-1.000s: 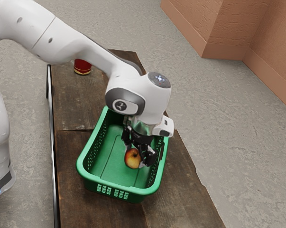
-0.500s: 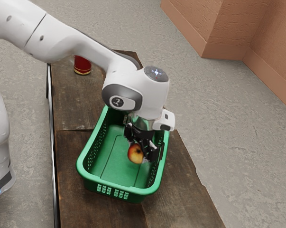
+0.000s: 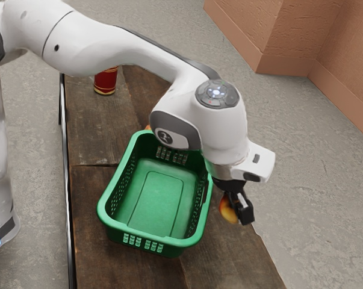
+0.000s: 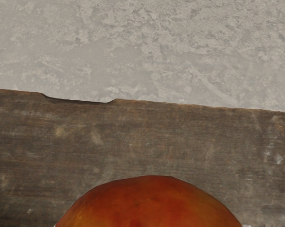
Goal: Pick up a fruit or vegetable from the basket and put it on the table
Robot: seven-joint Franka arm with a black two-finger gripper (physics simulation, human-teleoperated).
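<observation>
While one round red-yellow apple [image 3: 227, 211] is clamped in black two-finger gripper [image 3: 235, 208], it should be lowered inboard on brown wooden table [image 3: 229, 259].

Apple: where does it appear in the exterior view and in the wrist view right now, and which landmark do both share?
Exterior view: right of center, in the gripper, outside the green basket on the exterior view's right; the apple is partly hidden.
Wrist view: at the lower edge, near the middle, a large red-orange dome, cut off by the picture's edge.
Shared landmark: the wooden table's edge against the gray floor.
</observation>
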